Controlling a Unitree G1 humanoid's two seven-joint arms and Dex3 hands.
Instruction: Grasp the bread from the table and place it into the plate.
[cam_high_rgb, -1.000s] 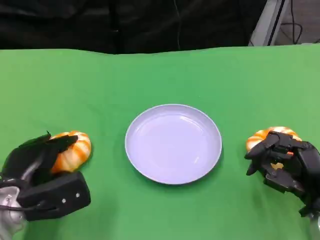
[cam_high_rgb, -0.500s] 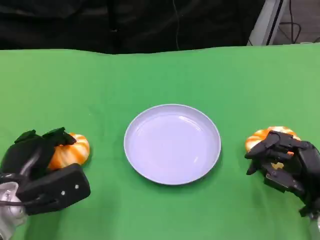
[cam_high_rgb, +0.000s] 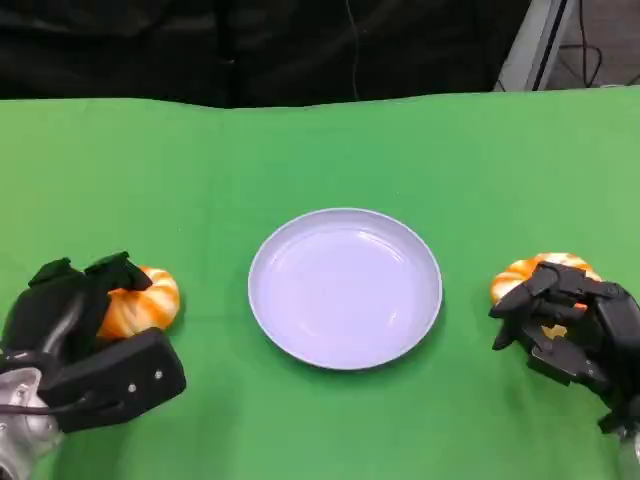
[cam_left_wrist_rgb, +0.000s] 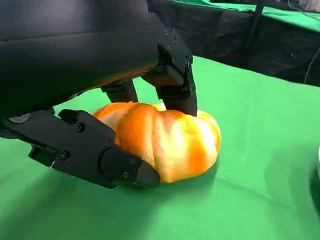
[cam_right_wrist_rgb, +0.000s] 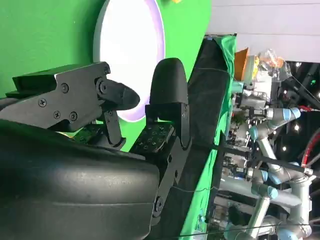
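The left bread roll (cam_left_wrist_rgb: 165, 140) is clasped between the fingers of the left hand (cam_high_rgb: 75, 335) on the green table (cam_high_rgb: 320, 150), ready for lifting to the plate (cam_high_rgb: 345, 288), while the right hand (cam_high_rgb: 570, 325) hovers empty near the right bread roll (cam_high_rgb: 530, 272).

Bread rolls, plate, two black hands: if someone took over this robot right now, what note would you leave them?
Left hand: fingers closed around the striped orange bread roll at the table's left; the roll is on the green cloth.
Right hand: fingers empty, held above the table near a second orange roll at the right.
Round pale lavender plate: centre, nothing on it.
Done: left roll grasped.
Left: lift each roll and set it on the plate.
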